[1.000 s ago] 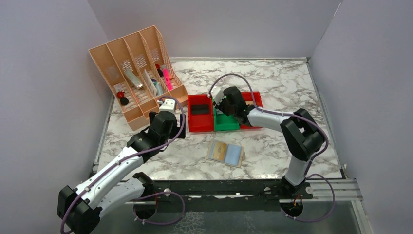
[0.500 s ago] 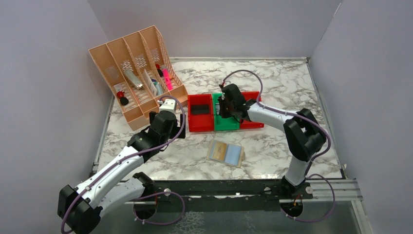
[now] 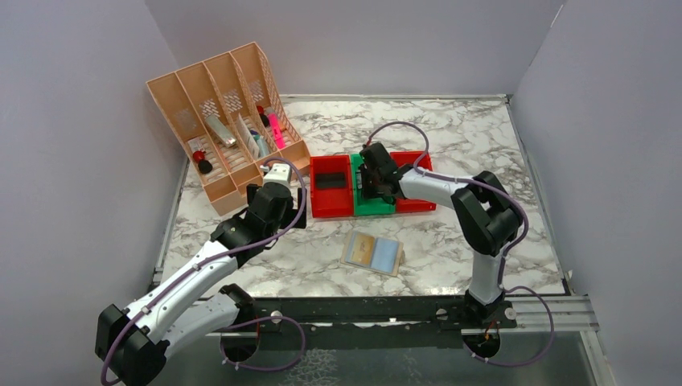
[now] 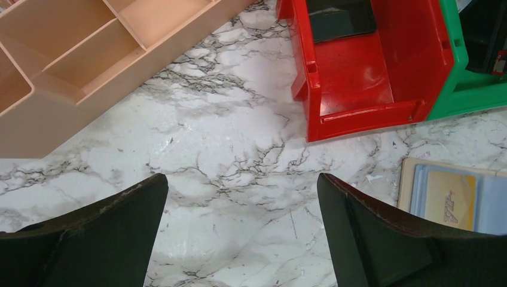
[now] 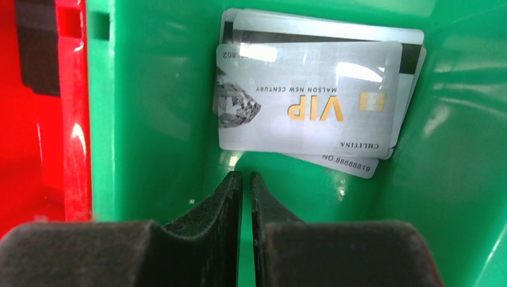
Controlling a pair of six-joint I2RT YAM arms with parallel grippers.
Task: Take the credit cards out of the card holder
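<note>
**Inspector:** What is recorded for the right tool?

**Assessor:** The right tool [image 5: 246, 176] is found with its jaws drawn almost together, only a thin slit left between them. Nothing is gripped. It is positioned inside the green bin [image 5: 155, 89], just short of a stack of cards [image 5: 311, 101] laid flat on the bin floor, with a silver VIP card uppermost.

**Inspector:** And the left tool?

**Assessor:** The left tool [image 4: 242, 179] is held spread wide above the bare worktop [image 4: 227, 137], and nothing is held in it. A red bin [image 4: 359, 78] is noted ahead of it, set touching the green one, with a dark flat item [image 4: 341, 21] at its far end.

**Inspector:** Where is the card holder located?

**Assessor:** The card holder [image 3: 372, 253] is seen lying open and flat on the worktop, on the near side of the bins and apart from both tools. A yellow card [image 4: 445, 197] is visible in its left-hand panel. A peach file rack [image 3: 225, 121] is noted at the far left.
</note>
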